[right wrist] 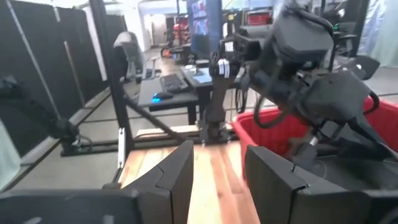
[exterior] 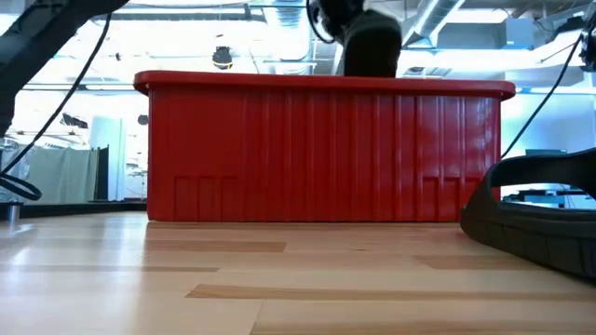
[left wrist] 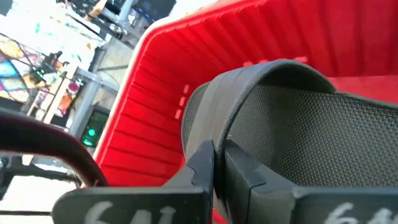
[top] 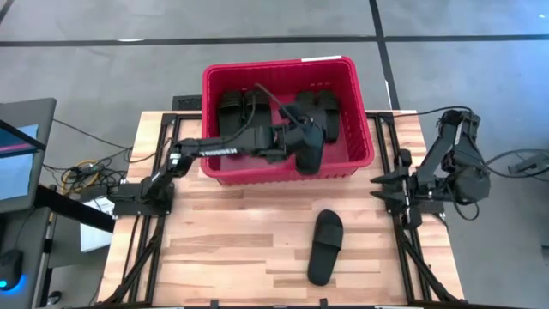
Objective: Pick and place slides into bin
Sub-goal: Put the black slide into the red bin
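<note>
The red bin [top: 283, 170] stands at the table's far middle, with black slides [top: 235, 108] [top: 324, 106] lying on its floor. My left gripper [top: 300, 140] reaches over the bin's near right part and is shut on a black slide [top: 311, 153], which shows above the rim in the low view [exterior: 372, 42]. Another black slide [top: 325, 246] lies sole down on the table near the front, right of the middle. My right gripper [top: 380, 184] waits open at the table's right edge, empty. No sage-green slide shows. My left gripper pinches the black slide's strap at its side edge [left wrist: 211, 127] between its two fingers [left wrist: 200, 163]. The fingers come from the table's left, slanting down. The slide hangs tilted, lifted clear above the bin's floor, partly above the rim.
The bin's near wall [exterior: 326, 149] fills the low view, with the loose slide [exterior: 540, 223] close at the right. Bare wood lies between the bin and the table's near edge. Both arm bases stand at the table's left and right edges.
</note>
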`<action>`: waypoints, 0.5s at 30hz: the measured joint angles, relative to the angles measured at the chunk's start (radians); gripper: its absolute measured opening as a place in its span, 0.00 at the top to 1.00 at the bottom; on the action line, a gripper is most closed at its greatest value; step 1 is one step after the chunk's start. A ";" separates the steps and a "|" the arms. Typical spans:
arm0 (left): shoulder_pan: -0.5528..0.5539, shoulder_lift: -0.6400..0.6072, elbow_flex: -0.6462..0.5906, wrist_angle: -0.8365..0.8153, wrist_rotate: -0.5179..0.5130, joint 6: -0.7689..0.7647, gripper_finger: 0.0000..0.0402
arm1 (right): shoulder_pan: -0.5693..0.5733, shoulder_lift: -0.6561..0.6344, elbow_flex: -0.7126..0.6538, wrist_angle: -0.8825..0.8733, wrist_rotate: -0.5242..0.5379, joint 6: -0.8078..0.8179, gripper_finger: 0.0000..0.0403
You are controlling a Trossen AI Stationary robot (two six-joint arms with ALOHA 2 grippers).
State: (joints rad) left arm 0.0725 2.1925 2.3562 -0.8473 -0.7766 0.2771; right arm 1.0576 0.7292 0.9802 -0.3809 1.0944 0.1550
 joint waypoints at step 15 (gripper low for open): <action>0.145 -0.001 0.000 0.047 0.119 0.105 1.00 | -0.099 -0.024 0.000 0.042 0.034 -0.033 0.67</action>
State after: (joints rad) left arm 0.2180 2.1914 2.3562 -0.8002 -0.6579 0.3823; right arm 0.9589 0.7048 0.9806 -0.3390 1.1279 0.1223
